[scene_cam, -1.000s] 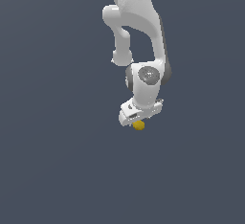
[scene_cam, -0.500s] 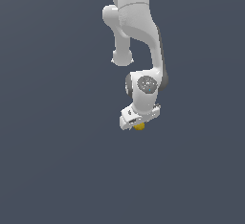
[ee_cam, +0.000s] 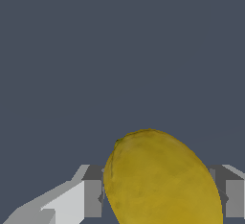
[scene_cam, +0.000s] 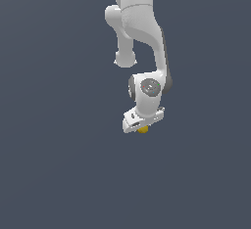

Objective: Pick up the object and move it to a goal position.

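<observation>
The object is a small yellow, lemon-like lump [scene_cam: 142, 129]. In the exterior view it peeks out just under the white gripper [scene_cam: 142, 127], mostly hidden by the hand. In the wrist view the lump [ee_cam: 162, 180] fills the space between the two grey fingers [ee_cam: 93, 192], which press against its sides. The gripper is shut on it. The white arm reaches down from the top of the exterior view, and the wrist is tilted.
Everything around the arm is a plain dark grey surface [scene_cam: 59, 164]. No other objects, containers or edges show in either view.
The arm has folded further and the wrist has sunk slightly, bringing the gripper down over the yellow lump. The grip on the lump is new.
</observation>
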